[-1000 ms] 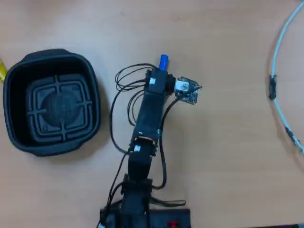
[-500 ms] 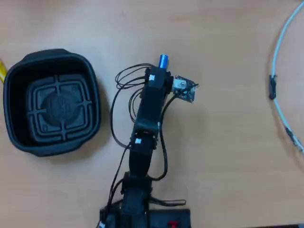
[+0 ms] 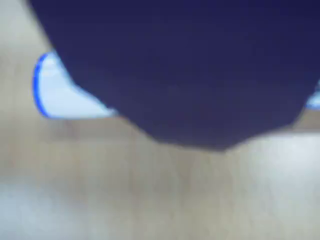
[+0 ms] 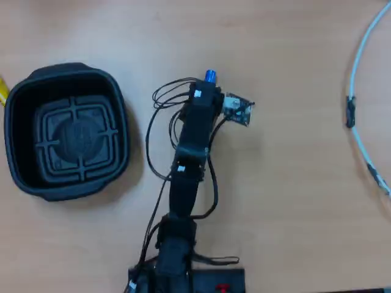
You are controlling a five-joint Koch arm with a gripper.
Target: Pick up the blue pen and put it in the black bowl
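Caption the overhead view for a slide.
Arm stretched over the pen, only its blue tip showing; empty black bowl at left, pale cable at right.

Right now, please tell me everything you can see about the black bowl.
The black bowl appears only in the overhead view, at the left side of the wooden table. It is squarish with rounded corners and a thick rim, and looks like matt black plastic. Its floor carries raised ridges forming a cross inside squares. It sits upright and looks empty. Nothing touches it; the arm stands apart to its right.
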